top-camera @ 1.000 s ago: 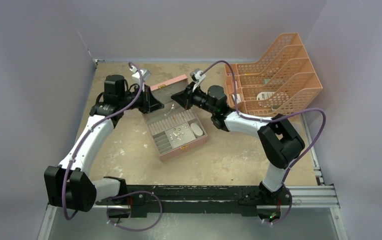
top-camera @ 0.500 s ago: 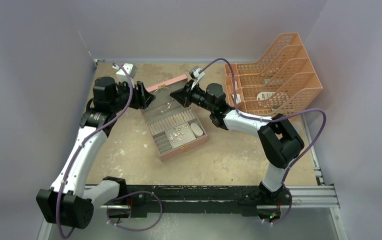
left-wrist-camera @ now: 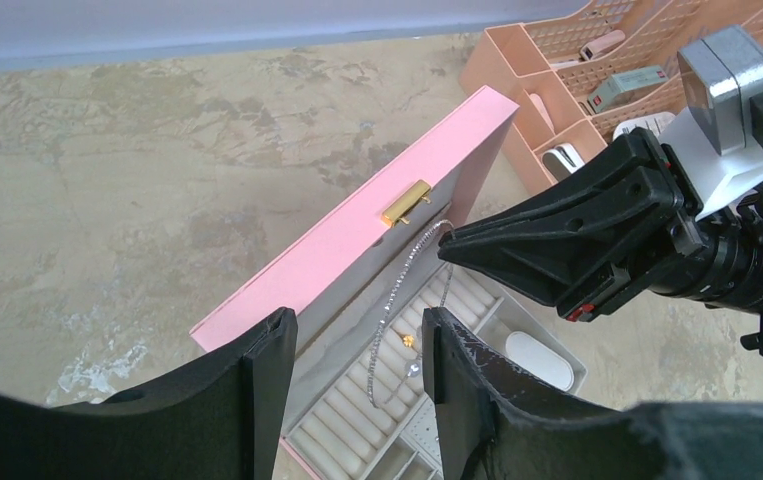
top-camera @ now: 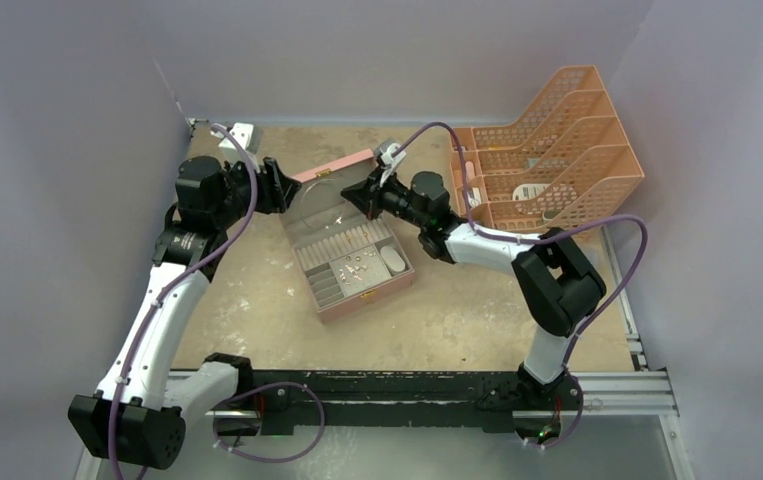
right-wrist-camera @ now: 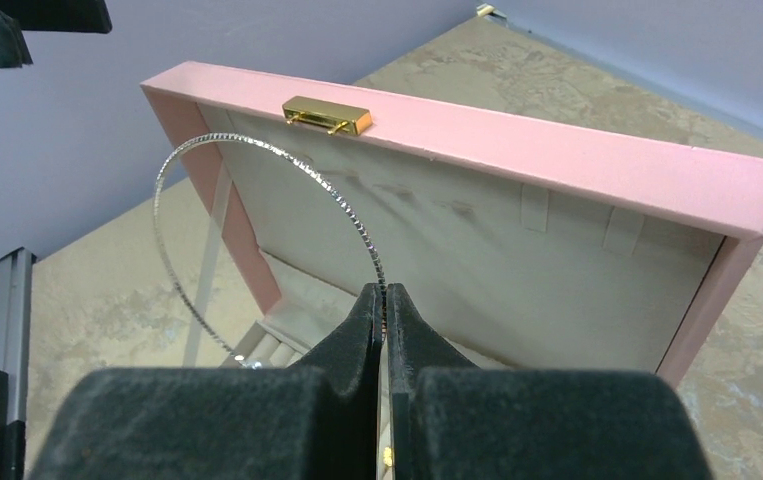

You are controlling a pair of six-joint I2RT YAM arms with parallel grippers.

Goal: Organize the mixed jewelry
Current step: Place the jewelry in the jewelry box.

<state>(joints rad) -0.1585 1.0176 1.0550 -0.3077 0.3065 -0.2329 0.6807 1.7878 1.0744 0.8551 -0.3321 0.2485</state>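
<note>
Between the pads of the right gripper [right-wrist-camera: 385, 300], newly pressed together: large wire hoop [right-wrist-camera: 302, 165], pinched at its rim, just ahead of the open lid of the pink box [right-wrist-camera: 557, 150]. Left gripper [left-wrist-camera: 357, 335]: spread, drawn back, empty. Handover judged complete; stowing pending.

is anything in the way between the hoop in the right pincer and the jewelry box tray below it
Nothing visible does. The hoop hangs from the shut right pincer in front of the open lid, over the tray. The open left pincer is off to the side.
</note>
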